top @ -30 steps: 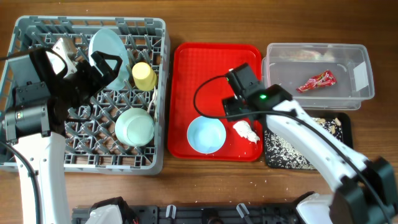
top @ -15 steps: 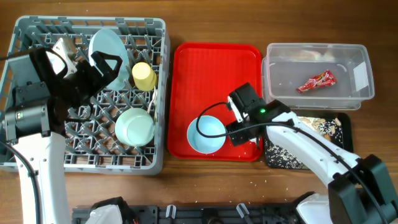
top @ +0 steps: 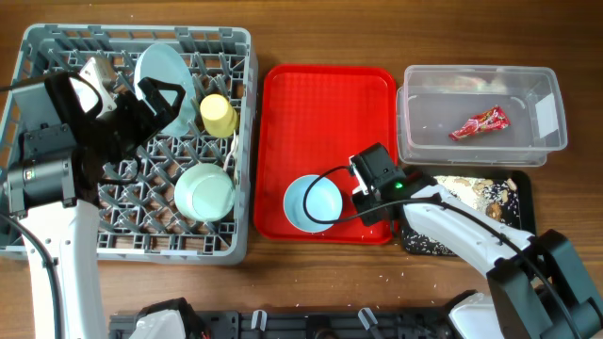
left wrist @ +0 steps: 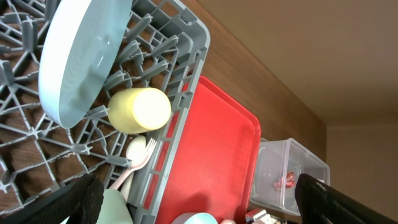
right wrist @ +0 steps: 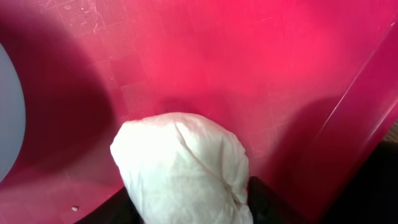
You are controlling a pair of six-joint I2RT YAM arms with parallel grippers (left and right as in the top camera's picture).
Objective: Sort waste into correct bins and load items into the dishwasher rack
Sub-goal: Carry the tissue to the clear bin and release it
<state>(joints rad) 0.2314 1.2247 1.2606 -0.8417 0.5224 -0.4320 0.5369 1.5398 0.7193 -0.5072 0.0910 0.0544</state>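
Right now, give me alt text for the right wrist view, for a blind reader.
A crumpled white tissue lies on the red tray, low in the frame, between the dark fingers of the right pincer. A pale blue bowl's edge shows at left.

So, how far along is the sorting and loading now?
Done: plate, yellow cup, one bowl and cutlery sit in the rack; the wrapper lies in the clear tub, scraps in the black tray. In hand: the right end effector straddles the tissue on the red tray; a firm grip is not clear. Remaining: bin the tissue, rack the second bowl.
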